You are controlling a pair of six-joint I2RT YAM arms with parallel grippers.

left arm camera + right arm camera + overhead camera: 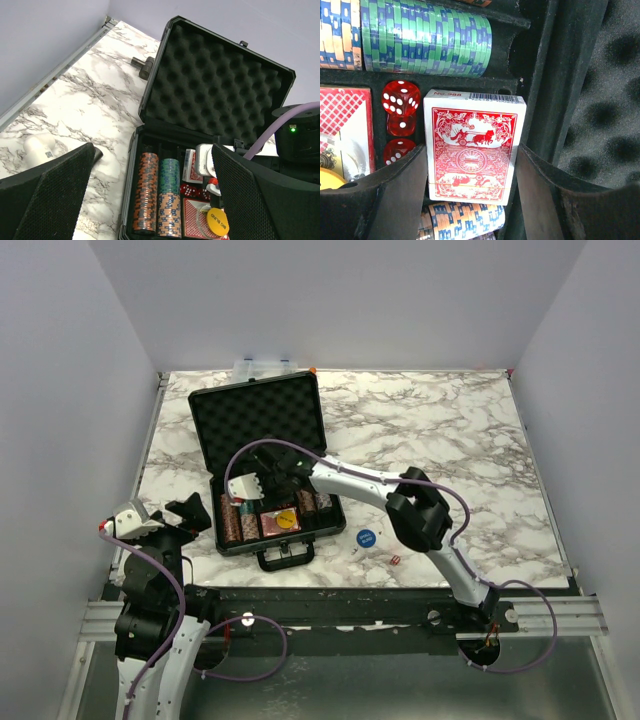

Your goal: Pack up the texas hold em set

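Observation:
The black briefcase (302, 440) lies open on the marble table, foam lid up. Its tray holds chip stacks (232, 522), a flat red-backed deck with a yellow button (217, 222) on it, and red dice (400, 97). My right gripper (262, 483) reaches into the tray. In the right wrist view its fingers (410, 190) flank a second red-backed deck (472, 145), which lies flat between green and orange chip stacks (425, 37). A blue round button (365, 537) and a tiny red die (396, 560) lie on the table right of the case. My left gripper (165, 520) is open and empty, left of the case.
A clear plastic box (265, 365) stands behind the lid at the back edge. A dark cylindrical object (145, 67) lies behind the case's left corner. A white cylinder (40, 149) lies on the table by my left finger. Grey walls close in three sides.

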